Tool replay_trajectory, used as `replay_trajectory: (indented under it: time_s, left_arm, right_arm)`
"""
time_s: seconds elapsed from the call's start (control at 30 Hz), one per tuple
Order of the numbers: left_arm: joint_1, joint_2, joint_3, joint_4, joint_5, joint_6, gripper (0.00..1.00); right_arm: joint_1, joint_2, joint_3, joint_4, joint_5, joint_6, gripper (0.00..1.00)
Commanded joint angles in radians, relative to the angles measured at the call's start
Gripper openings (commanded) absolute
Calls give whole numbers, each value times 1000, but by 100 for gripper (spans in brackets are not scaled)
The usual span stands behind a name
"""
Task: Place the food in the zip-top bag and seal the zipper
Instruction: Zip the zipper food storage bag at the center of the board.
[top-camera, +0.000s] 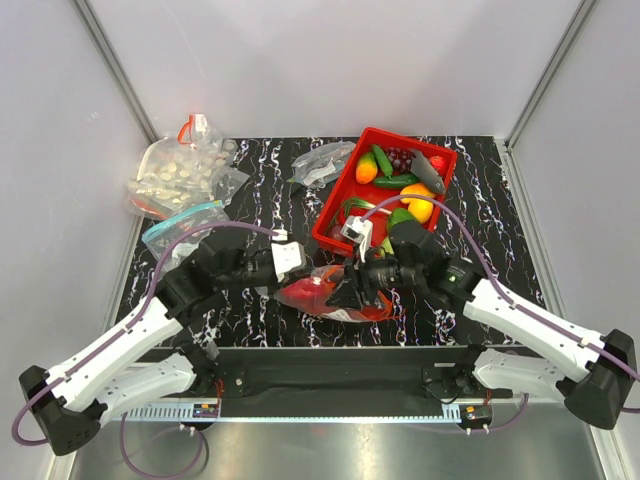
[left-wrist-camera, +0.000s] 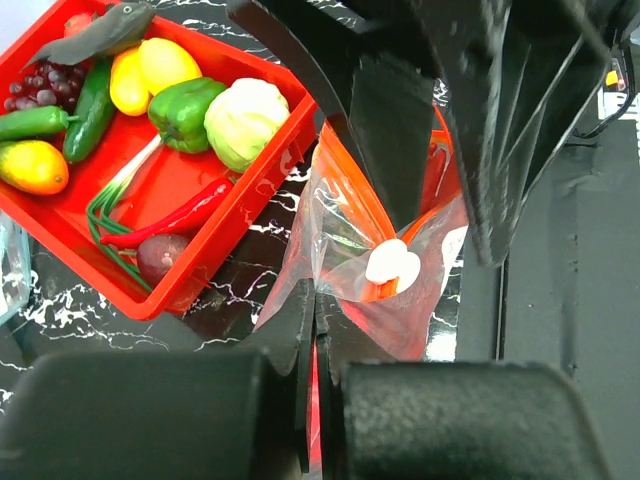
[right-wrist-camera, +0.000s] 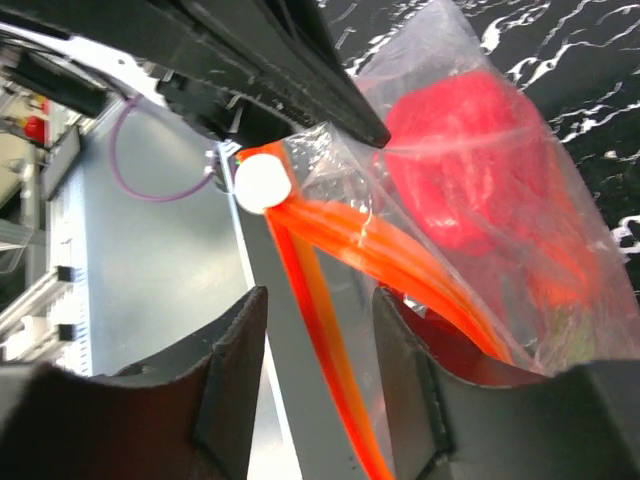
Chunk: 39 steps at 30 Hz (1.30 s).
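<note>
The clear zip-top bag (top-camera: 335, 297) is held up above the black marbled table in front of the red tray, with red food (right-wrist-camera: 470, 170) inside it. My left gripper (left-wrist-camera: 316, 305) is shut on the bag's edge near the mouth; in the top view it (top-camera: 312, 280) is at the bag's left side. My right gripper (right-wrist-camera: 318, 330) is open, and the red-orange zipper (right-wrist-camera: 322, 305) runs between its jaws without being pinched. A white slider (right-wrist-camera: 262, 182) sits at the strip's end and also shows in the left wrist view (left-wrist-camera: 392, 265). The right gripper (top-camera: 355, 288) is over the bag's right part.
The red tray (top-camera: 332, 215) behind the bag holds more toy foods: a green pepper (left-wrist-camera: 183, 110), a pale cabbage (left-wrist-camera: 247, 120), a red chilli (left-wrist-camera: 175, 215), spring onion, lemons and grapes. A teal-strip bag (top-camera: 185, 225), a bag of pale round pieces (top-camera: 185, 172) and a small clear bag (top-camera: 325, 163) lie at the back.
</note>
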Motion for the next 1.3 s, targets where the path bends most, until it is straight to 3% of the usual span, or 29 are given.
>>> replay_trajectory:
  time_s: [0.0, 0.17, 0.27, 0.3, 0.37, 0.43, 0.53, 0.63, 1.17, 1.27]
  left_arm:
    - [9, -2, 41, 80, 57, -29, 0]
    - [12, -10, 33, 86, 74, -24, 0]
    - [11, -8, 33, 87, 88, -26, 0]
    - [12, -8, 33, 89, 93, -26, 0]
    - [11, -10, 33, 92, 102, -26, 0]
    - [12, -16, 26, 95, 110, -23, 13]
    - [11, -45, 0, 113, 117, -4, 47]
    - [12, -86, -29, 158, 122, 6, 62]
    - [18, -28, 4, 182, 99, -27, 59]
    - [29, -22, 6, 182, 67, -32, 63]
  right_arm:
    - [32, 23, 67, 33, 81, -40, 50]
    - [38, 26, 74, 70, 129, -29, 40]
    - [42, 19, 77, 103, 155, -11, 25]
    - [42, 14, 78, 110, 162, -5, 15]
    - [42, 8, 72, 125, 182, 3, 7]
    - [42, -10, 61, 146, 196, 17, 1]
    - [42, -47, 35, 201, 221, 50, 0]
    - [43, -72, 27, 226, 239, 81, 0]
    - [42, -24, 60, 211, 129, 75, 0]
    - [43, -23, 61, 211, 107, 69, 0]
